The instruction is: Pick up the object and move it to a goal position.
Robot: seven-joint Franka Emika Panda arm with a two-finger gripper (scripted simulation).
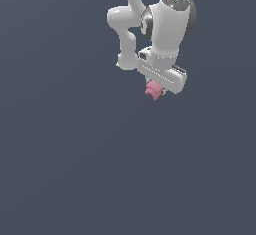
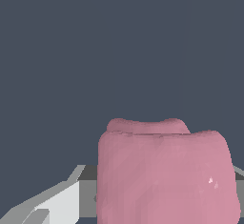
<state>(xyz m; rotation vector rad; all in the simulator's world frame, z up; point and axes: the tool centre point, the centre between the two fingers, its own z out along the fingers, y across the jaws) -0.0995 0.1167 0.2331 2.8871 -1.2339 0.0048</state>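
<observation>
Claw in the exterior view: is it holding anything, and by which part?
The claw holds the pink blob by its upper part; the lower lobes hang free below.

Blob [image 1: 154, 90] is plain matte pink, no pattern, just below the arm's white gripper [image 1: 159, 85]. Arm [image 1: 162, 29] is white w/ dark grey joints; backdrop is flat slate grey.

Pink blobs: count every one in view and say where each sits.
1. The single pink blob sits right under the white tool, at its fingers; the wrist view shows the same blob filling the foreground. Nothing else pink appears in either view.
</observation>
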